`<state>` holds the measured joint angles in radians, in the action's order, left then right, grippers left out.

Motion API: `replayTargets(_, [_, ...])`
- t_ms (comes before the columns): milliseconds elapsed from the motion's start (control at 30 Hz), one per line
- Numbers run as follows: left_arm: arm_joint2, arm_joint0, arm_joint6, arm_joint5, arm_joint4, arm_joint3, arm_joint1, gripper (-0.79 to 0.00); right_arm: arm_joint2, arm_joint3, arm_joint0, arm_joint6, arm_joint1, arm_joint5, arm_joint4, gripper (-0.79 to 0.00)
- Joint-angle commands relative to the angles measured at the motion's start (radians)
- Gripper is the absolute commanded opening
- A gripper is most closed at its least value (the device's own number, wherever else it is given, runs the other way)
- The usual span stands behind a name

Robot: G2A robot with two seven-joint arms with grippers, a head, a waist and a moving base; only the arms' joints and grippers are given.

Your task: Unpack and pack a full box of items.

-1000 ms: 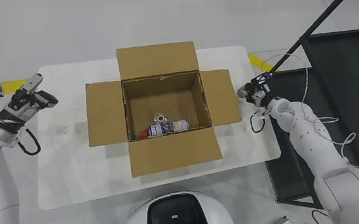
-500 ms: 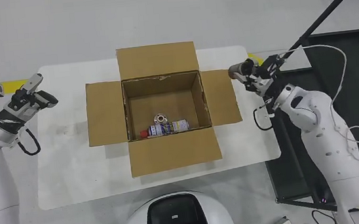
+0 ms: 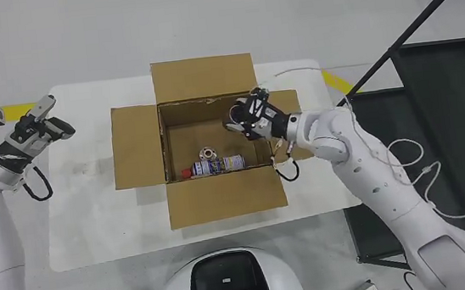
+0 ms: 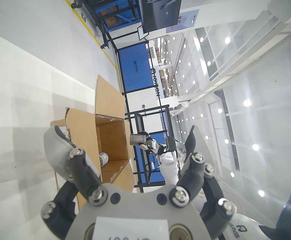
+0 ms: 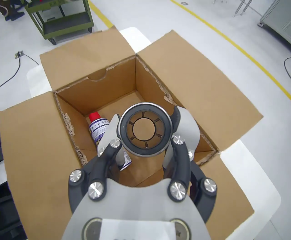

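Right gripper (image 3: 245, 115) hung over the right side of the open cardboard box (image 3: 205, 78), mid-tabletop (image 3: 94, 211). Its jaws were clamped on the outer wall of a metal bearing ring (image 5: 145, 151), bore pointing down into the box, probably so the ring could go in flat. Spray can (image 3: 222, 163) lay on its side along the box's near wall, with a small metal fitting (image 3: 208, 153) just beside it. Left gripper (image 3: 49, 122) sat at the tabletop's left edge, jaws wide apart and empty, likely parked clear. The can had a printed label, too small to read.
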<state>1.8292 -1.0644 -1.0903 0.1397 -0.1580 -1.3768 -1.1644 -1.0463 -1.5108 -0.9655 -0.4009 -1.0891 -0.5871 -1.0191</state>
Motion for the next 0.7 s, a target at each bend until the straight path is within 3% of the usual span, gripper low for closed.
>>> replayTargets(0, [0.0, 0.0, 0.0, 0.0, 0.0, 0.0, 0.0, 0.0, 0.069, 0.068, 0.051, -0.011, -0.018, 0.018, -0.023, -0.785])
replayTargets(333, [0.0, 0.0, 0.0, 0.0, 0.0, 0.0, 0.0, 0.0, 0.24, 0.359, 0.186, 0.026, -0.092, 0.098, -0.087, -0.785])
replayTargets(467, [0.0, 0.0, 0.0, 0.0, 0.0, 0.0, 0.0, 0.0, 0.263, 0.442, 0.211, 0.046, -0.11, 0.091, -0.078, -0.56])
replayTargets(500, [-0.009, -0.007, 0.012, -0.003, 0.01, -0.005, 0.0, 0.0, 0.268, 0.46, 0.217, 0.05, -0.115, 0.091, -0.076, -0.431])
replayTargets(533, [-0.021, -0.011, 0.019, -0.008, 0.027, -0.009, 0.001, 0.0, 0.273, 0.477, 0.222, 0.053, -0.12, 0.09, -0.071, -0.191])
replayTargets(567, [-0.034, -0.011, 0.017, -0.013, 0.045, -0.008, 0.003, 0.0, 0.278, 0.494, 0.227, 0.054, -0.125, 0.088, -0.065, 0.0])
replayTargets(667, [-0.063, 0.007, 0.009, -0.013, 0.095, 0.022, 0.009, 0.0, 0.288, 0.527, 0.242, 0.066, -0.137, 0.07, -0.044, 0.0])
